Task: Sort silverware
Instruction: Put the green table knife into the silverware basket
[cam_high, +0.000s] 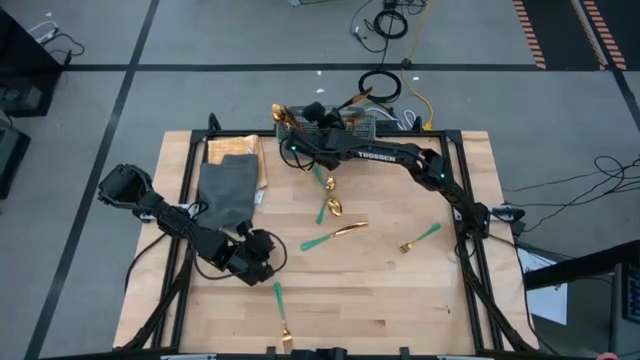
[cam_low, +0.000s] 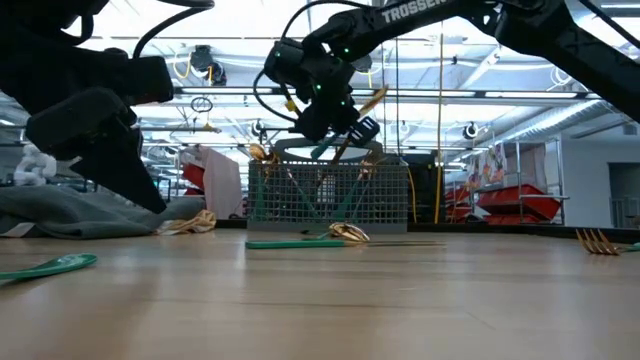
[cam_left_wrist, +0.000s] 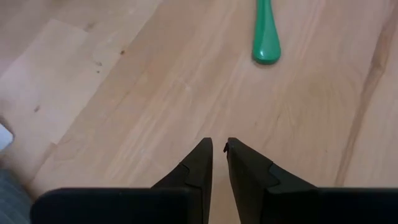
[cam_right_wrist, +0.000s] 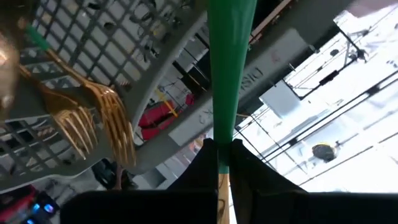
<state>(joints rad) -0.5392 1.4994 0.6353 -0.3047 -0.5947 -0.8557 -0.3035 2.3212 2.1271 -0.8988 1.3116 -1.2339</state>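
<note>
The silverware has gold heads and teal-green handles. Several pieces stand in the grey mesh basket (cam_high: 335, 124) at the far edge. Two spoons (cam_high: 333, 208), a long piece (cam_high: 335, 235) and a fork (cam_high: 420, 238) lie loose on the table, and one more piece (cam_high: 281, 308) lies near the front edge. My right gripper (cam_high: 310, 118) hangs over the basket (cam_low: 330, 195), shut on one piece (cam_right_wrist: 230, 74). My left gripper (cam_high: 266, 262) is low over the table at front left, its fingers a narrow gap apart with nothing between them (cam_left_wrist: 219, 155). My right gripper pinches the piece between its two fingers where the green handle meets the gold neck (cam_right_wrist: 219, 163). The handle runs straight on past the fingertips. The piece is lifted clear of the table, tilted, above the basket's rim (cam_low: 335, 148); its head sticks up past the fingers.
A dark grey cloth (cam_high: 228, 190) lies at the left beside a tan cloth (cam_high: 240, 150). The green handle end (cam_left_wrist: 265, 34) of the front piece lies just ahead of my left gripper. Bare wood lies at the front right of the table.
</note>
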